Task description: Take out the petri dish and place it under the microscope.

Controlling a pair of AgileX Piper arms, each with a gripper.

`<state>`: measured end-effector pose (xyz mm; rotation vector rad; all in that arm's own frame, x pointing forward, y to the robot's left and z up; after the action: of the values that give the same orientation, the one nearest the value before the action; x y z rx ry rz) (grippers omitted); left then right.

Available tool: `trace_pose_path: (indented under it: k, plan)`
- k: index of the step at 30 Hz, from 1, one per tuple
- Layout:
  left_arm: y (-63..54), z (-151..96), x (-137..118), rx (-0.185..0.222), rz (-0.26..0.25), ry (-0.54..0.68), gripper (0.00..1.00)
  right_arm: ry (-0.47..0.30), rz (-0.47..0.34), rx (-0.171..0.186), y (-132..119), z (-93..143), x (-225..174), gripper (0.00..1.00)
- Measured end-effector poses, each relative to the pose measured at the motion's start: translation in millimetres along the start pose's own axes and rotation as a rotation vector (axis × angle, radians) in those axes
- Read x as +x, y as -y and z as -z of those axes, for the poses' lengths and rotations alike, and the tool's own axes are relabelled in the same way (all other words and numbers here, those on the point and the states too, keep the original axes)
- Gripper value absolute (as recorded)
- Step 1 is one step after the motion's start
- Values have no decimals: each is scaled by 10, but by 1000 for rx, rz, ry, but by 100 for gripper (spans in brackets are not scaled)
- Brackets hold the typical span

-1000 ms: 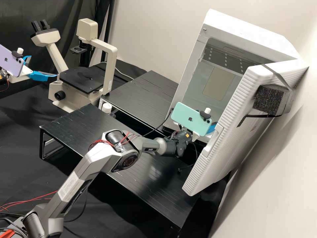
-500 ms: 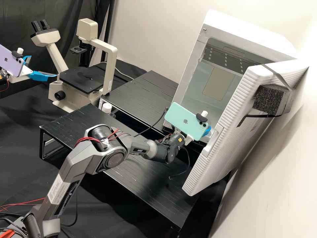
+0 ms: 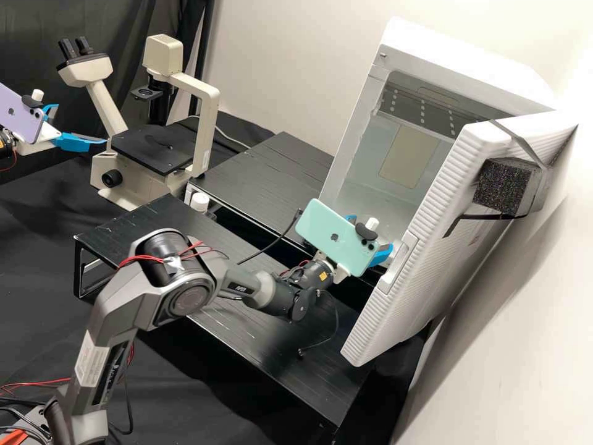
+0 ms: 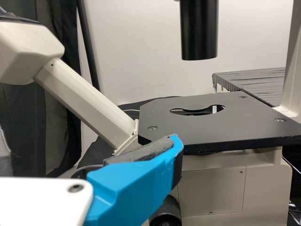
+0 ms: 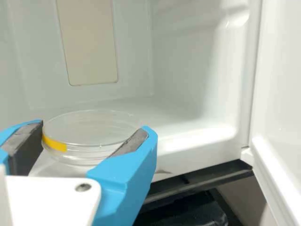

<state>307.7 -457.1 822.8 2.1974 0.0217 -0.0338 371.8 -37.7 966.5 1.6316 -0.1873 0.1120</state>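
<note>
At the white cabinet's opening is my right gripper (image 3: 374, 237), partly hidden by the mint phone. In the right wrist view, the clear petri dish (image 5: 89, 143) with a yellow mark lies level between the two pads of my right gripper (image 5: 93, 130), which is shut on its sides. My left gripper (image 3: 81, 125) stands open and without a load at the far left, beside the microscope (image 3: 152, 150). In the left wrist view, one blue finger of my left gripper (image 4: 134, 181) shows in front of the black microscope stage (image 4: 207, 127) with its round opening.
The white cabinet (image 3: 347, 139) has its door (image 3: 426, 247) swung wide, close beside the right gripper. Two low black stands (image 3: 139, 232) lie between cabinet and microscope. Above the stage hangs a black cylinder (image 4: 200, 30). A white-capped item (image 3: 199, 202) is by the stands.
My right arm has drawn back from the cabinet, toward the lower left of the high view, and its blue fingers show more there. My left arm has kept still.
</note>
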Motion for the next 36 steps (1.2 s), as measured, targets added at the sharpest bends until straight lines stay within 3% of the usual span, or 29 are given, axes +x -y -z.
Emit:
trace_pose_path:
  k: [10, 18, 30, 36]
  plan:
    - [0, 0, 0, 0, 0, 0, 100, -10, -86, 8, 98, 76, -574, 0]
    - [0, 0, 0, 0, 0, 0, 100, -23, -72, 31, 284, 135, -1000, 0]
    - [0, 0, 0, 0, 0, 0, 100, -51, -81, 38, 392, 206, -1480, 0]
    - [0, 0, 0, 0, 0, 0, 100, -126, -76, 71, 464, 342, -1765, 0]
